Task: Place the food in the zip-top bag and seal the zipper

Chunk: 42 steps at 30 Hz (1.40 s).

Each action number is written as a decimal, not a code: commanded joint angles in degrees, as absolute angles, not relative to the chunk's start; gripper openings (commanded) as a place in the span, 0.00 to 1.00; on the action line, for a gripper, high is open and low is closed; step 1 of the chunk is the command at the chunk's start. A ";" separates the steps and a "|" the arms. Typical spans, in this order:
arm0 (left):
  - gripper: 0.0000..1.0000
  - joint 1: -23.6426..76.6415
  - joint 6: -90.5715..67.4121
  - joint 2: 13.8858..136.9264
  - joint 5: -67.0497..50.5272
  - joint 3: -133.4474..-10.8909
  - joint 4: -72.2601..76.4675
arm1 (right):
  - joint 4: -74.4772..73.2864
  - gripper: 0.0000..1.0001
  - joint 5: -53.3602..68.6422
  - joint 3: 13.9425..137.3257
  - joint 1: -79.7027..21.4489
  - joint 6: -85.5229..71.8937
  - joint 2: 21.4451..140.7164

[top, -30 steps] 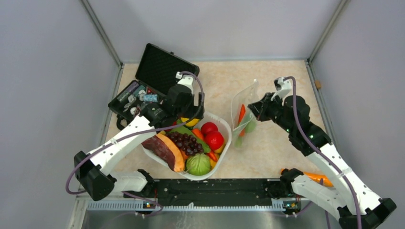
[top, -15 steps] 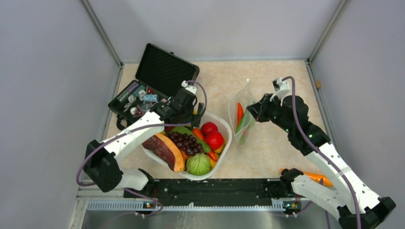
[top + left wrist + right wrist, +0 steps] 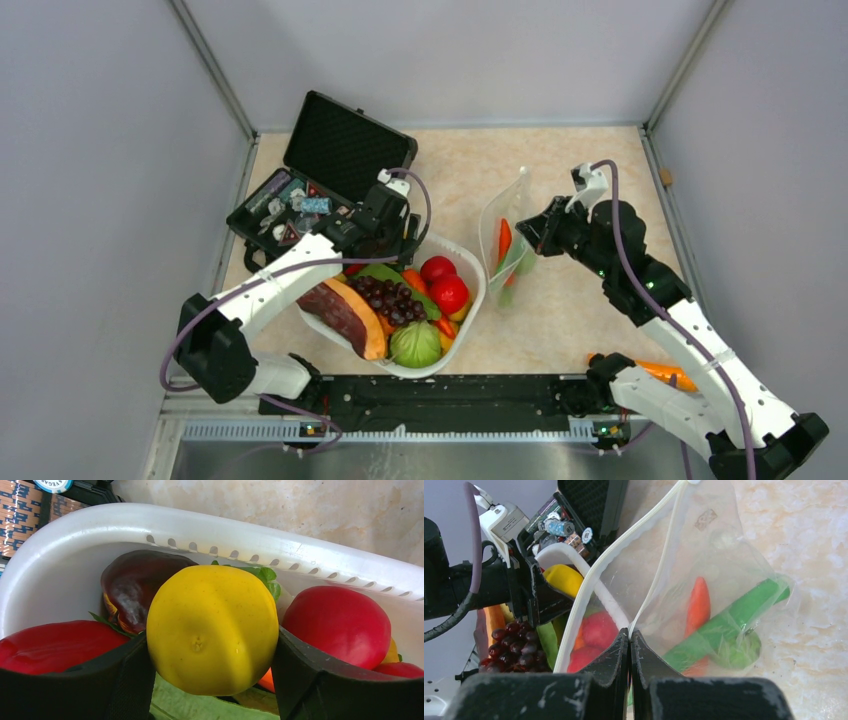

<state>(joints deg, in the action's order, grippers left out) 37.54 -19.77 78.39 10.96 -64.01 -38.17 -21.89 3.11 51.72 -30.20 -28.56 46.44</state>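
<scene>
Lemon (image 3: 212, 625) clamped in left claw (image 3: 211, 639), apparently hidden from overhead.

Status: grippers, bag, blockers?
Left gripper shut on yellow lemon, over white basket. Right gripper shut on zip-top bag rim, zipper open, orange piece and green pod inside. No obstruction seen.

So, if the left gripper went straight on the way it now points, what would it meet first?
The left gripper clamps the round yellow plastic lemon. Beyond it, probably the white perforated plastic basket's inner wall, perhaps brushing the dark glossy purple toy vegetable first; depth is unclear.
</scene>
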 commanded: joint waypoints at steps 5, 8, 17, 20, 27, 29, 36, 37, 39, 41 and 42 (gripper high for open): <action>0.56 37.18 -20.21 73.38 10.56 -65.44 -35.32 | -18.34 0.00 3.26 51.29 -29.80 -29.08 45.96; 0.52 37.19 -20.50 71.02 11.33 -65.13 -34.22 | -18.37 0.00 3.08 51.02 -29.80 -29.16 45.88; 0.47 37.21 -21.45 65.49 9.75 -63.74 -30.49 | -18.30 0.00 3.05 50.58 -29.80 -29.30 45.98; 0.46 37.23 -21.99 63.74 5.62 -63.18 -27.74 | -18.20 0.00 3.23 50.58 -29.80 -29.42 45.99; 0.48 37.21 -25.19 59.61 -15.81 -60.76 -8.90 | -17.77 0.00 3.66 50.32 -29.80 -29.84 46.05; 0.48 37.26 -26.66 59.84 -22.76 -59.11 -1.22 | -17.49 0.00 3.85 50.19 -29.82 -30.02 46.07; 0.49 40.71 -31.58 66.61 -33.63 -60.54 10.84 | -17.51 0.00 4.48 50.36 -29.84 -30.40 46.48; 0.51 41.61 -30.91 67.29 -33.87 -60.94 11.19 | -17.64 0.00 4.56 50.32 -29.84 -30.48 46.37; 0.53 43.30 -29.71 68.79 -34.89 -61.90 11.25 | -17.74 0.00 4.72 50.52 -29.80 -30.44 46.33; 0.53 44.64 -28.57 70.19 -35.41 -62.49 11.37 | -17.67 0.00 4.91 50.56 -29.81 -30.50 46.25; 0.53 45.23 -28.20 70.97 -35.42 -62.83 11.48 | -17.60 0.00 5.01 50.55 -29.80 -30.50 46.28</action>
